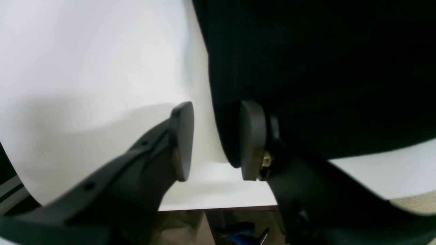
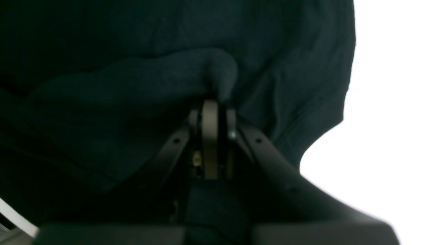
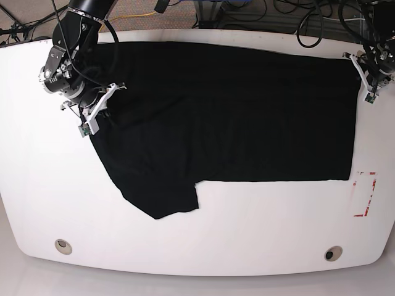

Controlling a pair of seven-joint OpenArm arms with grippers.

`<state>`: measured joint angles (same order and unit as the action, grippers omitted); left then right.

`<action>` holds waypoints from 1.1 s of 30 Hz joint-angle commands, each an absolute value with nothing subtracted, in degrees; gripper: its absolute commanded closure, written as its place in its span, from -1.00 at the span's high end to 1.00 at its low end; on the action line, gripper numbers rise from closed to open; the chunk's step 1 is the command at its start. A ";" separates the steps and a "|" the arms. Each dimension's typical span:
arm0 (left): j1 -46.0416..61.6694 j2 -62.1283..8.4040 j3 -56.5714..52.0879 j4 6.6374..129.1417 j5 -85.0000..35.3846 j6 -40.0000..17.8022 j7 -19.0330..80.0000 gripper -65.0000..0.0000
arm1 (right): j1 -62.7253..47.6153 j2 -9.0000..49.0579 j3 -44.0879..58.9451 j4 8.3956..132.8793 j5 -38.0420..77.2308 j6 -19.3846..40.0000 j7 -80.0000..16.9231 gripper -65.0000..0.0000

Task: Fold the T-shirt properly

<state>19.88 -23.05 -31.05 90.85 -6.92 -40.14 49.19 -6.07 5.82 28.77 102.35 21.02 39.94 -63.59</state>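
The T-shirt (image 3: 228, 111) lies spread, plain black side up, across the far half of the white bench (image 3: 197, 240). Red tape marks (image 3: 365, 194) sit near its right edge, with cables (image 3: 247, 15) beyond the far edge. The right hand (image 2: 211, 102) is clamped on a raised fold of cloth, visible only at the wrist. The left hand (image 1: 216, 139) stands partly apart, one pad (image 1: 252, 139) against the shirt's edge, holding nothing.

Base view is bright and even, sharp across the white table (image 3: 197, 240), which bows at the edges; shadows there are faint. Both wrist views are soft and blurred; the shirt (image 2: 136, 51) reads near-black with little detail, the table beside it blown out to glare; a grey shadow spreads beneath the left gripper (image 1: 214, 139)
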 commanded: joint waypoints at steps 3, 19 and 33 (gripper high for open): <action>19.82 -24.04 -31.43 91.56 -6.90 -40.00 48.75 -0.36 | -3.82 8.31 28.79 98.59 21.41 40.00 -62.73 -0.98; 14.46 -25.27 -31.96 95.96 -7.43 -40.00 54.64 -0.07 | -3.47 11.47 29.41 101.05 21.49 40.00 -62.90 0.37; 14.11 -25.27 -32.57 106.15 -7.34 -40.00 60.09 0.16 | 1.80 12.35 29.32 98.42 21.14 40.00 -62.55 0.63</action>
<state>14.57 -24.16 -31.44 104.18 -7.35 -40.34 60.69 0.19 11.60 29.19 99.68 20.82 39.90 -63.20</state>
